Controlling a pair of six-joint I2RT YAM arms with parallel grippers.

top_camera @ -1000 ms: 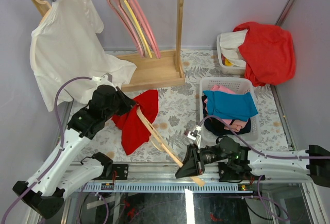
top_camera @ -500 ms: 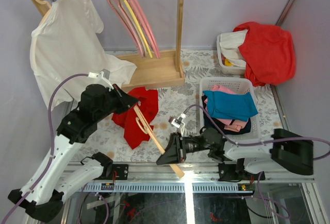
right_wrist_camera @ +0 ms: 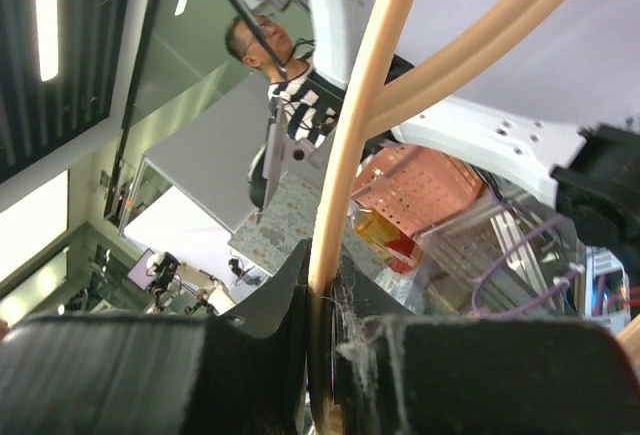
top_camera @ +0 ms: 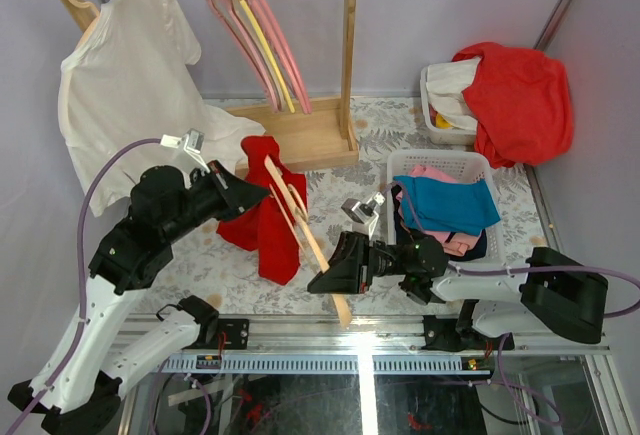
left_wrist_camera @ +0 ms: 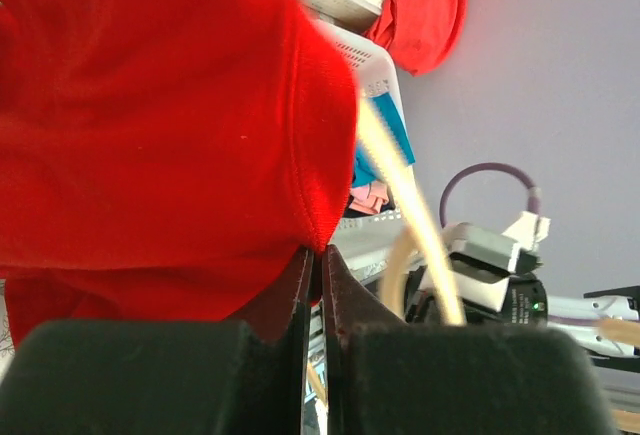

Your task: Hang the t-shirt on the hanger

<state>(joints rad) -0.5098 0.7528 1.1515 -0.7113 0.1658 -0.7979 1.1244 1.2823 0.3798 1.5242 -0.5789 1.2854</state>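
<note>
The red t-shirt (top_camera: 272,225) hangs bunched off the table from my left gripper (top_camera: 252,195), which is shut on its hem. In the left wrist view the red cloth (left_wrist_camera: 150,105) fills the upper left and its edge is pinched between the jaws (left_wrist_camera: 321,255). The pale wooden hanger (top_camera: 300,220) slants from beside the t-shirt down toward the near edge. My right gripper (top_camera: 325,280) is shut on its lower arm. The right wrist view shows the hanger's arm (right_wrist_camera: 355,135) rising out of the shut jaws (right_wrist_camera: 322,290). The hanger (left_wrist_camera: 405,190) lies beside the cloth, not inside it.
A white t-shirt (top_camera: 120,85) hangs on the wooden rack (top_camera: 300,135) at the back left, with pink and yellow hangers (top_camera: 255,30) beside it. A white basket (top_camera: 400,167) of blue and pink clothes stands right of centre. Behind it a red-orange garment (top_camera: 515,95) drapes a second basket.
The left gripper has lifted the t-shirt off the table and moved it toward the rack. The right gripper moved left and up, swinging the hanger's far end up beside the shirt.
</note>
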